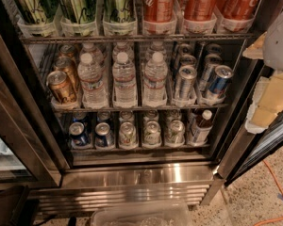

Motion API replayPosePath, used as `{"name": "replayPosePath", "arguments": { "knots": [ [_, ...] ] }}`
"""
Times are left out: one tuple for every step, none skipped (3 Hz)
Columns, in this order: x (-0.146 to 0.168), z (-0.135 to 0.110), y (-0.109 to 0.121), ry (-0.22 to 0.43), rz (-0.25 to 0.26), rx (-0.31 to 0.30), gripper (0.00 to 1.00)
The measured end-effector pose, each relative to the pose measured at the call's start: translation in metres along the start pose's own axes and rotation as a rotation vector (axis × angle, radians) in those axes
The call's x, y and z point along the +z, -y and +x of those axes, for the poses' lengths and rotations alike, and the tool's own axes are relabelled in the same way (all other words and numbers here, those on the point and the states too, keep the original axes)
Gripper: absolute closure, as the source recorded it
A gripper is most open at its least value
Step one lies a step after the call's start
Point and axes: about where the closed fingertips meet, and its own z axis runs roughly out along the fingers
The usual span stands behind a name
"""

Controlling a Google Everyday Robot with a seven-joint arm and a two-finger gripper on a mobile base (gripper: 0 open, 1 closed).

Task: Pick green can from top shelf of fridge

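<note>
fridge (137,178): tall display cooler with a dark metal frame, wire racks and a stainless steel base; it fills most of the frame and its interior is open to view.
top shelf (132,37): thin metal wire rack with a front rail, across the upper edge of the frame, carrying clear plastic lane trays.
green can (78,4): shiny light-green metal drink can with dark script lettering, upright in its tray at the upper left, middle of three alike in the front row; its top is cut off by the frame edge.
red cans (158,4): red metal cola cans, upright in the trays at the upper right, just beside the green row.
middle rack: gold-brown cans (61,86) at left, clear plastic water bottles (125,81) with white caps in the centre, silver and blue cans (219,81) at right.
lowest rack: small cans (127,134) in a row, and a dark bottle (200,126) with a white cap at its right end.
end effector (276,51): pale grey-white rounded body with beige parts below it, at the right edge of the frame, outside the racks and well apart from the green can; I cannot tell how wide it is set, and it holds nothing visible.
floor (254,197): speckled, lower right, with an orange cable (273,192) lying across it.
plastic bin (141,215): clear, at bottom centre.
</note>
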Motion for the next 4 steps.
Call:
{"name": "replayPosePath", "arguments": {
  "knots": [
    [-0.002, -0.010, -0.002, 0.014, 0.016, -0.031, 0.00],
    [-0.002, -0.010, -0.002, 0.014, 0.016, -0.031, 0.00],
    [0.005, -0.016, -0.007, 0.072, 0.050, -0.010, 0.00],
    [0.023, -0.050, -0.034, 0.192, 0.083, -0.041, 0.00]
  ]
}}
